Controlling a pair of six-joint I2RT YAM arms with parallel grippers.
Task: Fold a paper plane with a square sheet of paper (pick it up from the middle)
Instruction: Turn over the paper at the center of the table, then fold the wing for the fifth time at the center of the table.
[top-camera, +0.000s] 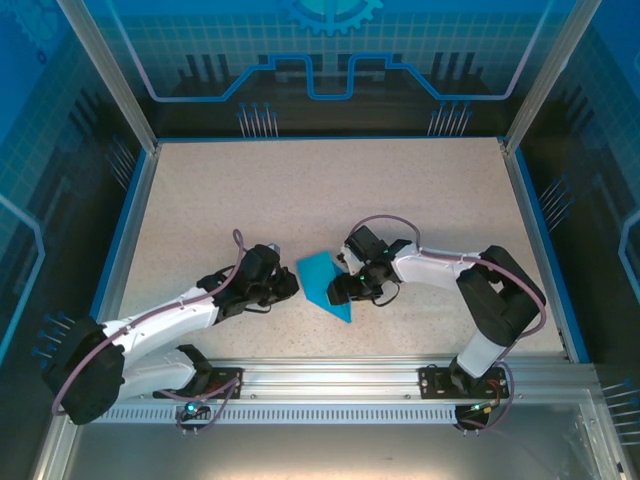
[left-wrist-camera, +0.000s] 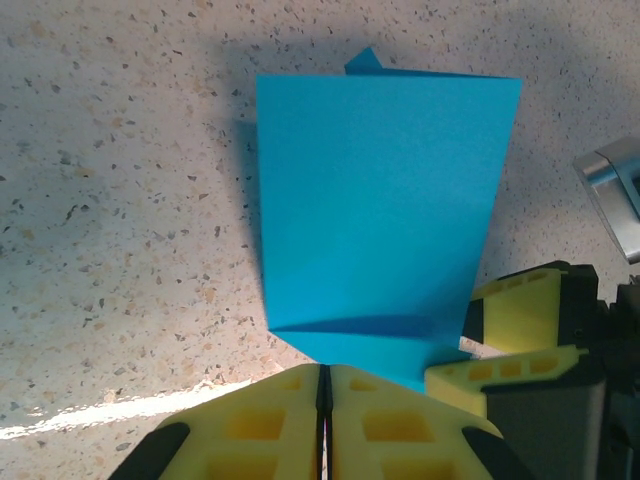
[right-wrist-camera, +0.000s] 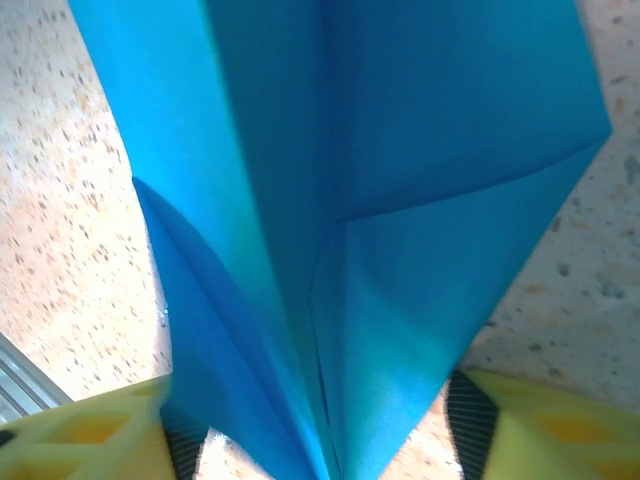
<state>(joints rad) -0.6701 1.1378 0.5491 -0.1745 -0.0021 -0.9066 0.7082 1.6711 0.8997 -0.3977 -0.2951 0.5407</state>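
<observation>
Left hand (top-camera: 288, 288): nearly closed, yellow fingers a sliver apart, their tips right at the paper's edge. Whether that edge is nipped, I can't tell.
Right hand (top-camera: 338, 290): fingers standing apart, one on each side of the raised fold, so it straddles the paper rather than clamping it. I can't say whether the pads press yet.
Paper plane (top-camera: 322, 282): half made, lying mid-tabletop, squeezed in between the two hands.
Which way it lies: just right of the left hand, directly under and between the right hand's fingers.
Long axis: running from the far left down to a point at the near right, toward the right arm's base.
Nearer arm: the right one, I'd judge, since it's already over the ridge, while the left sits at the border.
Material: thin bright blue paper, matte, unmarked, easily buckled.
Shape: broad at one end, tapering to a point, with sharp diagonal creases and a centre ridge lifting off the surface.
Tabletop (top-camera: 300, 190): pale speckled stone-look surface, flat and hard.
Fingers: yellow, ribbed, with dark pads.
</observation>
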